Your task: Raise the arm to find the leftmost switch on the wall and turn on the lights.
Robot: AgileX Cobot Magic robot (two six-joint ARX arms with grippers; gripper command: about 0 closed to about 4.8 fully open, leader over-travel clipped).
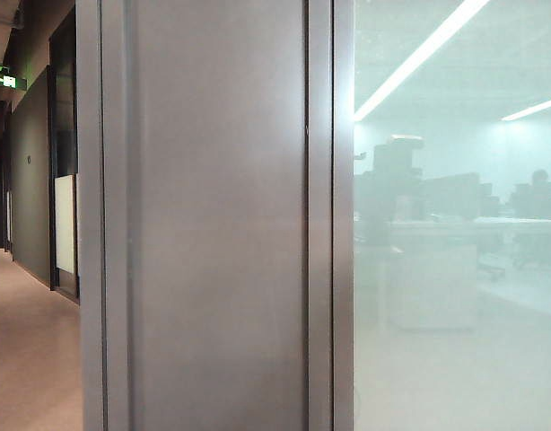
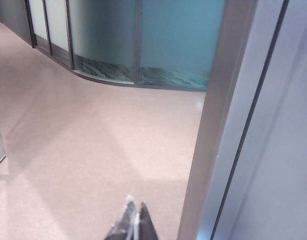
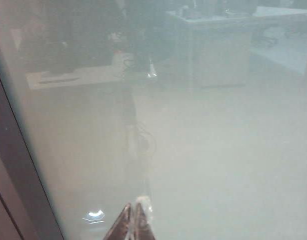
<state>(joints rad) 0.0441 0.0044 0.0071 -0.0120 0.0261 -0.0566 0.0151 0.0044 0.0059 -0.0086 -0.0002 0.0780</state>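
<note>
Frankly, I can't find a switch in any of my views, and that is the main hazard: reaching up blind. The exterior view is filled by a grey metal wall panel (image 1: 213,224) with frosted glass (image 1: 455,341) to its right. Through or on that glass I make out office furniture or equipment only as a hazy dark silhouette with a blocky top, at mid height just right of the frame.

The left gripper (image 2: 134,220) hangs low over the pale corridor floor (image 2: 83,140), beside the door frame post (image 2: 213,150); its jaws look pressed together on nothing. The right gripper (image 3: 134,220) points at the frosted pane, fingers likewise closed and empty, apparently close to it.

My worry is that raising either arm near these surfaces could scrape the glass or catch the frame post. Mistaking a reflection for a real target would cause it.
</note>
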